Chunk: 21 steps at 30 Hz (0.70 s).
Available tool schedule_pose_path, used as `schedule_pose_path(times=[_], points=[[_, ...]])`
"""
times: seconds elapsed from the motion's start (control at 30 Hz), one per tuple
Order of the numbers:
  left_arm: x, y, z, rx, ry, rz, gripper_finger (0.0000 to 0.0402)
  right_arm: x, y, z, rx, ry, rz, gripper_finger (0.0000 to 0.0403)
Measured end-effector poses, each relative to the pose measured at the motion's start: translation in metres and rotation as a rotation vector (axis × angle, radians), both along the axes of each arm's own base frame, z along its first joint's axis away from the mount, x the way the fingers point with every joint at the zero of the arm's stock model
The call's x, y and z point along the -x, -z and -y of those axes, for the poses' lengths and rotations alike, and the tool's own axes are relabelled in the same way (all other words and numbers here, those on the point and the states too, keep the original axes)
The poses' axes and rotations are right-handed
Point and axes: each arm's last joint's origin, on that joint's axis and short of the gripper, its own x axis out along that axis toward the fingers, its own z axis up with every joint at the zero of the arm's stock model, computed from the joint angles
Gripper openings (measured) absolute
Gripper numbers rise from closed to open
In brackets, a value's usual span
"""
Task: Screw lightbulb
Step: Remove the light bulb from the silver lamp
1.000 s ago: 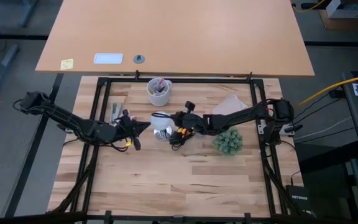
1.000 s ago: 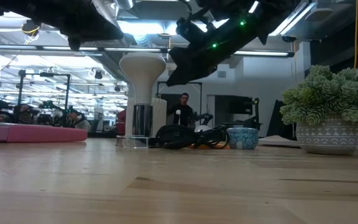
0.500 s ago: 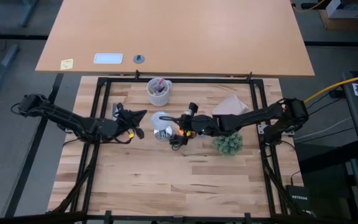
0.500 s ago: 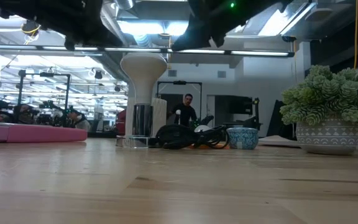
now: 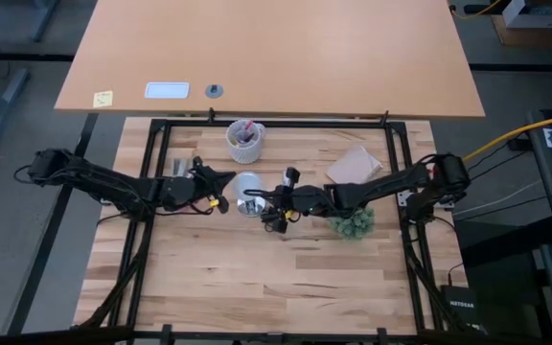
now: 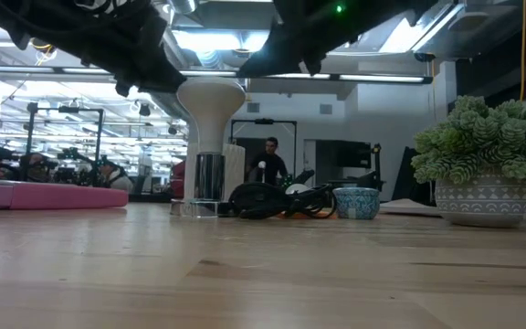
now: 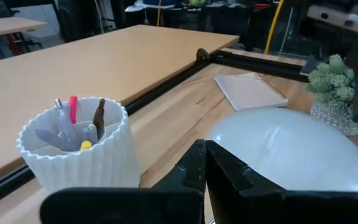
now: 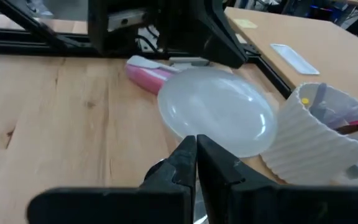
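The white frosted lightbulb (image 5: 246,184) stands upright, its narrow base in the shiny silver socket (image 6: 209,176) on the table; its dome (image 6: 210,99) is on top. It also shows in the left wrist view (image 7: 291,149) and the right wrist view (image 8: 216,115). My left gripper (image 5: 222,180) is shut, close beside the dome on its left. My right gripper (image 5: 267,198) is shut, close beside the dome on its right. Both are at dome height in the low view. My left gripper's shut fingertips (image 7: 199,163) stand at the dome's edge; I cannot tell whether they touch it. My right gripper's shut fingertips (image 8: 194,150) stand at the dome's edge on the other side; I cannot tell whether they touch it.
A white ribbed cup of pens (image 5: 245,140) stands just beyond the bulb. A potted green plant (image 5: 352,220) stands to the right, with a tan pad (image 5: 355,163) behind it. A black cord (image 6: 277,201) lies by the socket. A pink case (image 6: 48,195) lies on the left.
My left gripper has gone toward the table's far edge and right, in toward the bulb's dome. My right gripper has risen and shifted a little toward the near edge, staying beside the bulb. The bulb has kept its place.
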Motion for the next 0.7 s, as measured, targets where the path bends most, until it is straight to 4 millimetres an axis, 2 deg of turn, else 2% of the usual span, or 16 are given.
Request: schedule_pose_path(times=[0.27,0.7], points=[[0.0,0.0,0.002,0.041,0.048,0.012,0.0,-0.005,0.021,0.014,0.004,0.047,-0.042,0.0019],[0.0,0.001,0.011,0.092,0.105,0.03,0.0,-0.005,0.023,0.037,0.014,0.134,-0.049,0.0019]])
